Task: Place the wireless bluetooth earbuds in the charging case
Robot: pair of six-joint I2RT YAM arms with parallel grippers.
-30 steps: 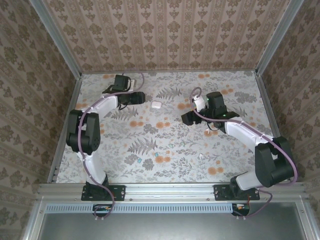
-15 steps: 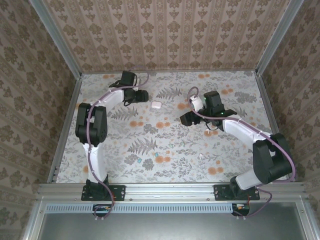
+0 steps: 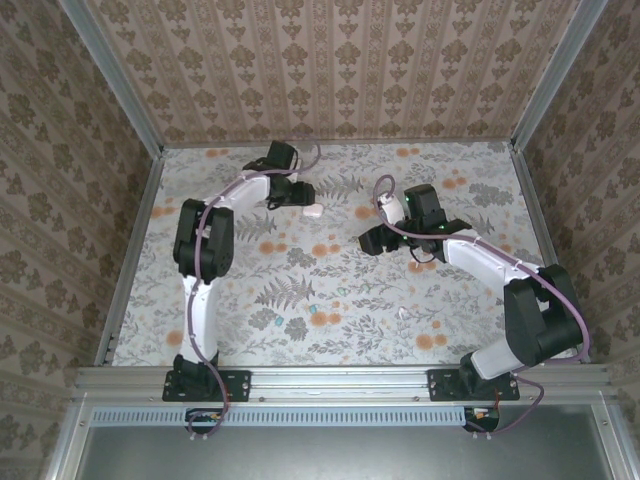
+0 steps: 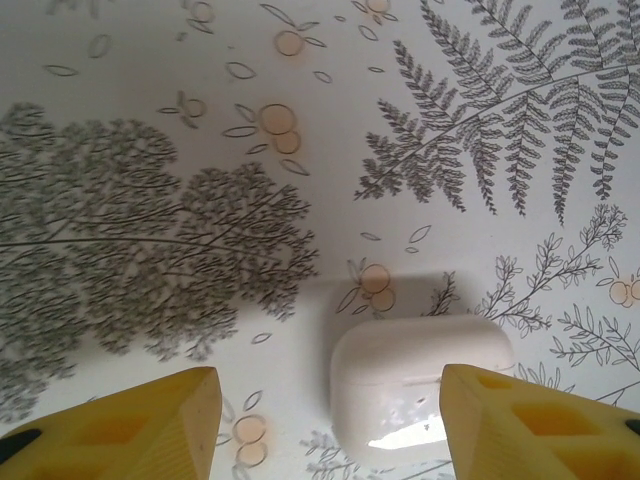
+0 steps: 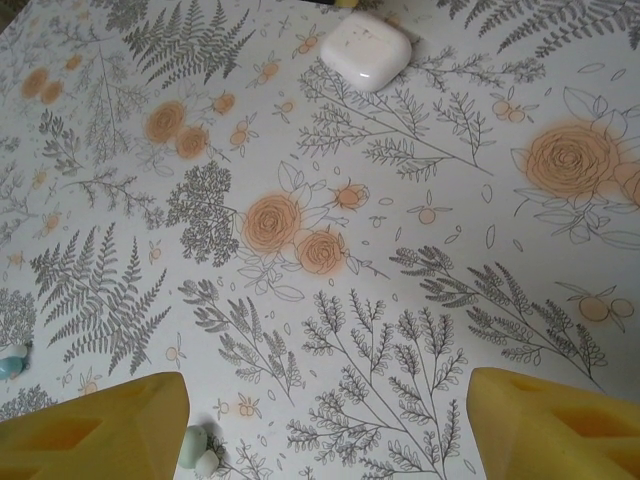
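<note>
A white charging case (image 4: 420, 385), lid closed, lies on the flowered table between the yellow fingers of my left gripper (image 4: 330, 425), nearer the right finger. That gripper is open and touches nothing. In the top view the case (image 3: 312, 211) sits just off the left gripper (image 3: 300, 198) at the far middle. My right gripper (image 5: 325, 425) is open above bare table. A pale green earbud (image 5: 197, 447) lies close to its left finger, and a teal earbud (image 5: 12, 360) is at the left edge. The white case (image 5: 366, 48) also appears far ahead.
Nearer the arms lie a teal bud (image 3: 318, 318) and a white bud (image 3: 405, 313). Patterned walls with metal rails (image 3: 130, 250) enclose the table. The right gripper (image 3: 372, 240) hovers right of centre.
The left arm has swung right along the far edge, bringing its gripper up to the white case. The right gripper has shifted slightly left.
</note>
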